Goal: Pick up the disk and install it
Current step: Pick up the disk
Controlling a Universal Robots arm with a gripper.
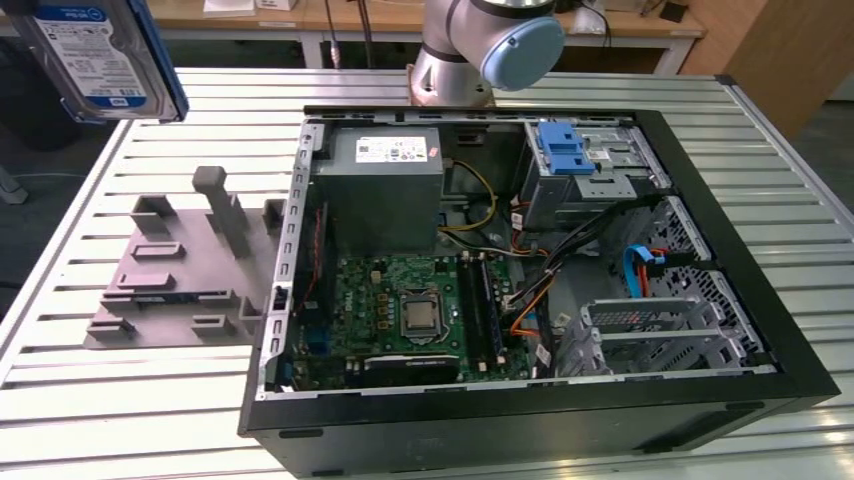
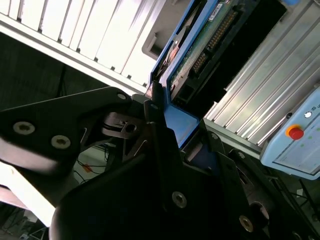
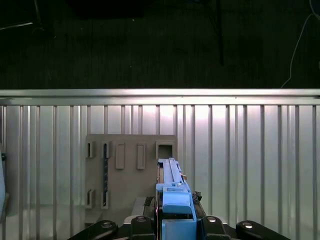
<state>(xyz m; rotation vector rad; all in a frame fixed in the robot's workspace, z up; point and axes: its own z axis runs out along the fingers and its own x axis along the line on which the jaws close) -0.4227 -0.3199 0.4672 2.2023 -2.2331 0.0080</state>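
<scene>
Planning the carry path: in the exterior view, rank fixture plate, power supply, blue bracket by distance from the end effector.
1. Grey fixture plate, the exterior view's left, facing the end effector holding the disk.
2. Power supply, in the case.
3. Blue bracket, toward the exterior view's right.

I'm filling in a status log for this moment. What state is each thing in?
disk: held up above the table, clamped in the pincer.
pincer: shut on the disk.
computer case: lying on its side, open, side panel off.
grey holder: flat on the table beside the case.
</scene>
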